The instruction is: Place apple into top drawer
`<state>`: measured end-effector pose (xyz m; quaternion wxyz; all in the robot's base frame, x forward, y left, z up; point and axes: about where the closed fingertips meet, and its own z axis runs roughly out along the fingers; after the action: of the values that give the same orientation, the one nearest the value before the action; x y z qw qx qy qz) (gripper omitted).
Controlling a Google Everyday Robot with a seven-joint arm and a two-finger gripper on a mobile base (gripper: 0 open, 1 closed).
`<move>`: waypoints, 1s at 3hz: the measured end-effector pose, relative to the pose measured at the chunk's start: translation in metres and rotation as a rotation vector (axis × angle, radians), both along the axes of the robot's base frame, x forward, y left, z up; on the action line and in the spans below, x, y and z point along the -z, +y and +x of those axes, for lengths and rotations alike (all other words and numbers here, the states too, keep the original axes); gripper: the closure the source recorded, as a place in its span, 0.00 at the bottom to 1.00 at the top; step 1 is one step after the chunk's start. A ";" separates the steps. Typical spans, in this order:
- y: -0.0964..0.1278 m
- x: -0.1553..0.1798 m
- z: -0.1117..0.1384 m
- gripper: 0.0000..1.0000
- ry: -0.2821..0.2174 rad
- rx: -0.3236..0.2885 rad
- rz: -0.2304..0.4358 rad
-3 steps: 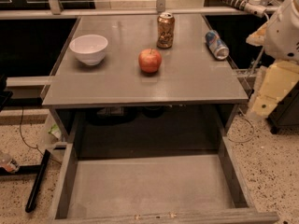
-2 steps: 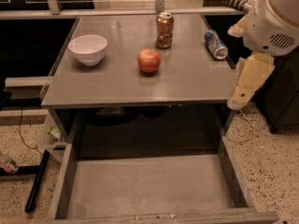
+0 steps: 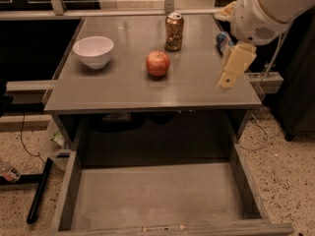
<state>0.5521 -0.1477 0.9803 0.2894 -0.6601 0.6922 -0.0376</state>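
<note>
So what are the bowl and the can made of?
The bowl looks like glossy white ceramic or plastic, smooth and shiny. The can looks like printed metal, with a silvery rim. The gripper hangs above the right edge of the table.

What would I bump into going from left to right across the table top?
bowl → apple → can → gripper, which hangs over the right side of the table.
</note>
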 end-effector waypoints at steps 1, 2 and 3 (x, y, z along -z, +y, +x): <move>0.020 0.005 0.030 0.00 -0.033 -0.083 0.116; 0.041 0.026 0.062 0.00 0.017 -0.123 0.247; 0.041 0.026 0.062 0.00 0.017 -0.123 0.247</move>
<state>0.6141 -0.1069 0.9547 0.3643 -0.6609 0.6522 0.0713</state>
